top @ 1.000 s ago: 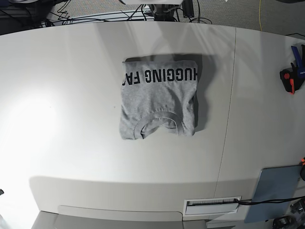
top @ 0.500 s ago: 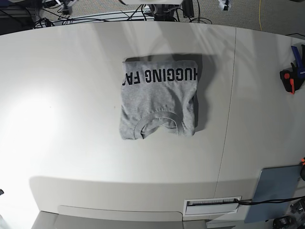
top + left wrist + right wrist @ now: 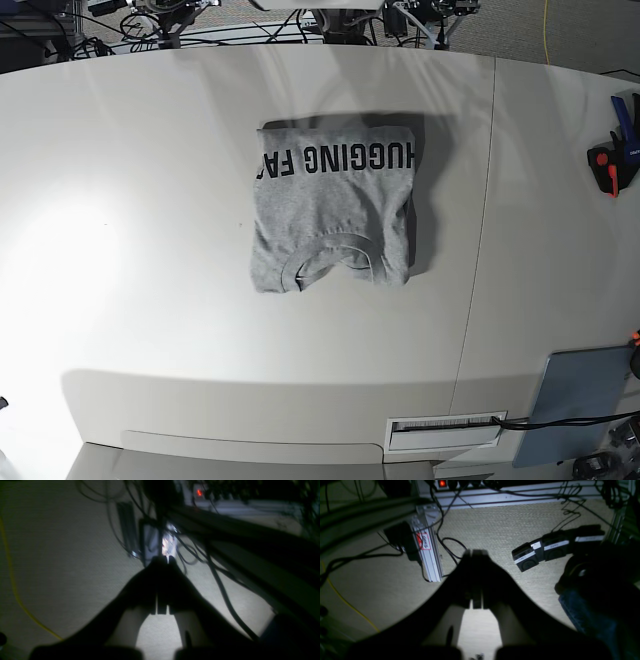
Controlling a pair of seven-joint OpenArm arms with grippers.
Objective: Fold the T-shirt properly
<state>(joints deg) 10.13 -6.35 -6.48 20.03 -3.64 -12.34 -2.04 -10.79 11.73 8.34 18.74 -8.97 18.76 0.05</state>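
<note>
The heather-grey T-shirt (image 3: 335, 205) lies folded into a rough rectangle in the middle of the white table (image 3: 130, 200). Its black lettering runs along the far edge and its ribbed collar faces the near edge. Both arms are pulled back past the table's far edge, well away from the shirt. Only a bit of the right arm (image 3: 175, 15) and of the left arm (image 3: 440, 12) shows in the base view. In the wrist views my left gripper (image 3: 163, 558) and right gripper (image 3: 475, 552) hang over the carpet, both shut with nothing between the fingers.
A red-and-black clamp (image 3: 607, 165) and a blue clamp (image 3: 628, 120) sit at the table's right edge, a grey-blue pad (image 3: 585, 400) at the near right. Behind the table the floor holds cables, a yellow cord (image 3: 15, 587), an aluminium rail (image 3: 427, 550) and black labelled boxes (image 3: 545, 547).
Parts of both arms have come into the base view at the far edge of the table. The T-shirt has not moved.
</note>
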